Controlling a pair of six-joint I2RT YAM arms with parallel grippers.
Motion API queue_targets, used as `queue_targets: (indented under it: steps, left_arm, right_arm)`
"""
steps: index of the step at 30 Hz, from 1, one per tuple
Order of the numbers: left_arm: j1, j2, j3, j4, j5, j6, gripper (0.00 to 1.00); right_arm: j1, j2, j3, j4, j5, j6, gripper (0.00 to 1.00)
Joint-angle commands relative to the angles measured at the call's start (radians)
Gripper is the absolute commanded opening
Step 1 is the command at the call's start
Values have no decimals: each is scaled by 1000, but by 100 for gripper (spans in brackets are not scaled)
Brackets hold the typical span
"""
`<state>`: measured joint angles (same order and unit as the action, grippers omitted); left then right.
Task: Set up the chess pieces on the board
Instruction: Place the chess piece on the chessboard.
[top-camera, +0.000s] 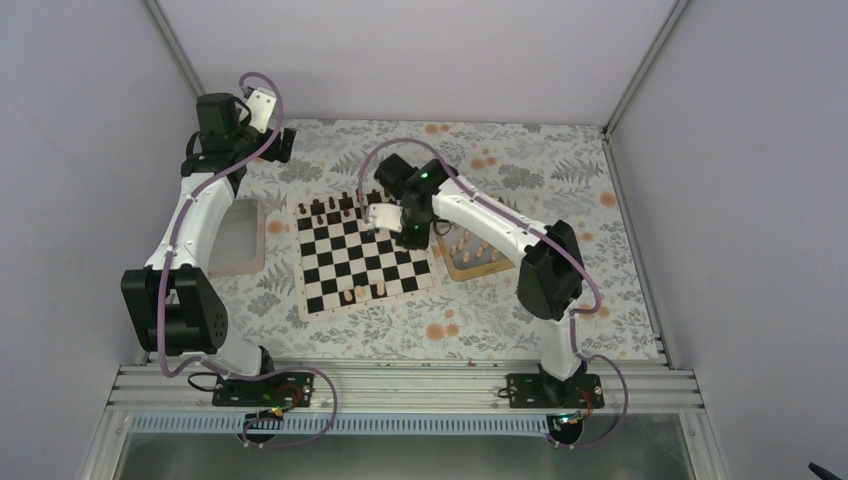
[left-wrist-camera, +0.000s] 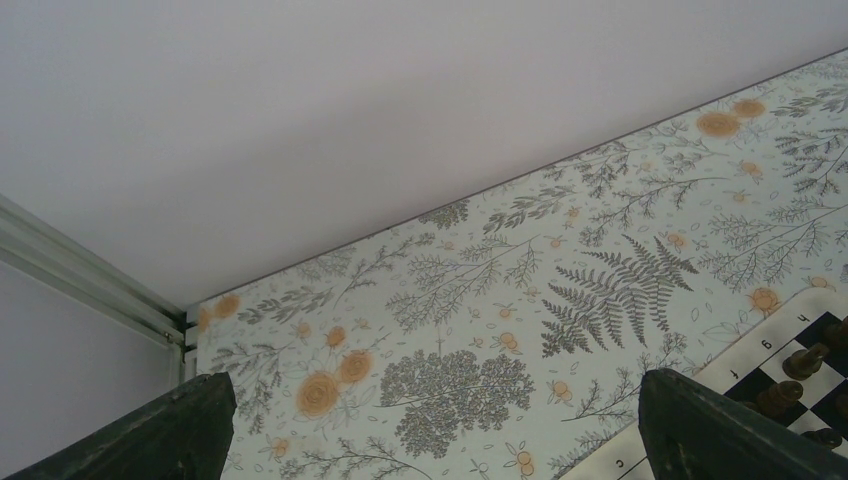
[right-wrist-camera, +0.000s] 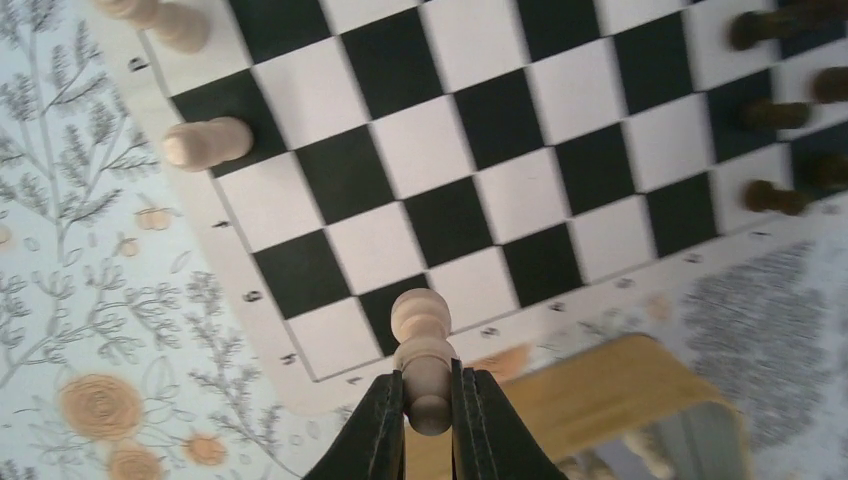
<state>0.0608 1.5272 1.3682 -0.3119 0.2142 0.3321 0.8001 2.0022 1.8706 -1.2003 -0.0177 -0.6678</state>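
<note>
Over a corner of the board (right-wrist-camera: 470, 190), the right hand (right-wrist-camera: 428, 388) pinches a pale, knob-topped wooden chess piece (right-wrist-camera: 421, 322).

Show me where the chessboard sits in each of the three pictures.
Top external: the board lies mid-picture.
Left wrist: only its corner shows, bottom right.
Right wrist: it fills the upper picture.
Shared landmark: the dark pieces along one edge of it.
</note>
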Motion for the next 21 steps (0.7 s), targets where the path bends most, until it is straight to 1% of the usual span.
queue_targets:
  steps: [1, 6, 10, 21]
  left_arm:
    - [1, -11, -7, 19, 7, -5, 100]
    - [2, -6, -5, 16, 10, -6, 100]
    - [2, -7, -5, 14, 10, -5, 100]
    - [2, -10, -9, 16, 8, -5, 100]
  right_arm:
    - [39, 23, -78, 34, -47, 42, 5]
    - [82, 38, -142, 79, -98, 58, 5]
    - [116, 57, -151, 95, -129, 66, 5]
    - [161, 112, -164, 111, -106, 66, 6]
